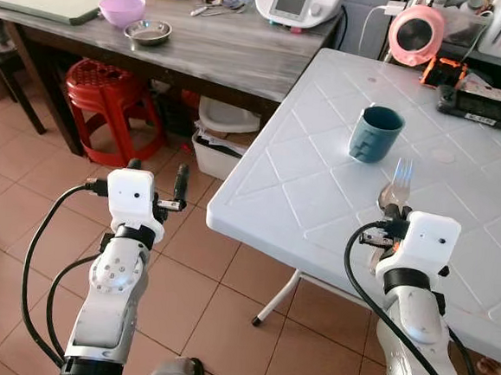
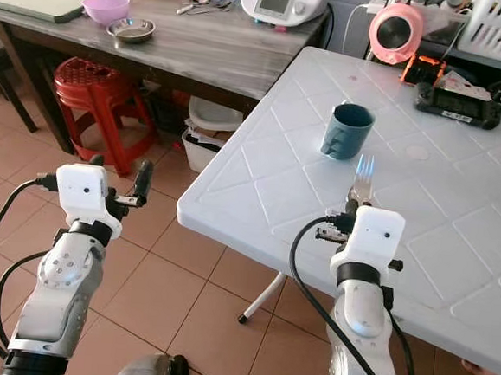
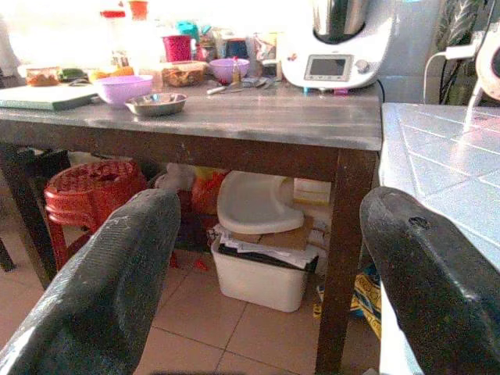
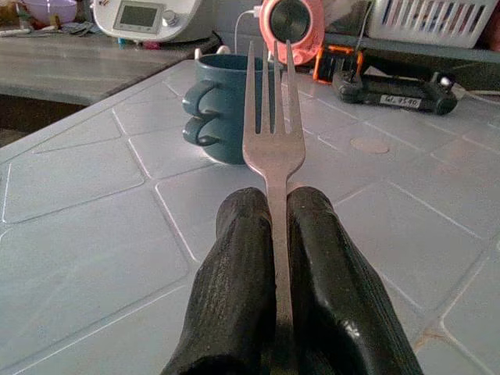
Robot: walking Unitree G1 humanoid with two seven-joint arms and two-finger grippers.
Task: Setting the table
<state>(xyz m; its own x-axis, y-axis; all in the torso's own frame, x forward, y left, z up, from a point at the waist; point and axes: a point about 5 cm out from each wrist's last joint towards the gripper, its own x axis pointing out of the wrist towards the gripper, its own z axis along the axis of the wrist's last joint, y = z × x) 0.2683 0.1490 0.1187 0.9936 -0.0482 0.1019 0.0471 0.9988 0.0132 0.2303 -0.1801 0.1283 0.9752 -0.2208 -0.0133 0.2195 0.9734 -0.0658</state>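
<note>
Gripping a fork [image 4: 272, 141], the right gripper [image 4: 279, 234] hovers above the white bench [image 1: 303, 183], short of the mug [image 1: 375, 133]. Its two black fingers [image 4: 234, 266] are pressed together on the fork's handle, which runs down the seam between them; the neck and tines stand clear beyond the fingertips and point toward the mug. From the head camera, a spoon bowl [image 1: 389, 197] shows just behind the fork at the same fingers; whether it is held cannot be told.

The mug stands upright on the white bench, apart from the fork tips. Beyond the mug, near the far edge, lie a pink round appliance [image 1: 416, 33] and a black handheld controller [image 1: 481, 107].

The left gripper [image 1: 157, 183] is raised over the tiled floor [image 1: 25, 178], off the near corner of the white bench, its fingers [image 3: 109, 289] spread wide and empty. Past the mug's side, a grey bench [image 1: 226, 51] carries a purple bowl [image 1: 122, 9], a steel dish [image 1: 147, 31] and a white kitchen machine [image 1: 298, 2]; a red stool [image 1: 108, 98] stands beneath it.
</note>
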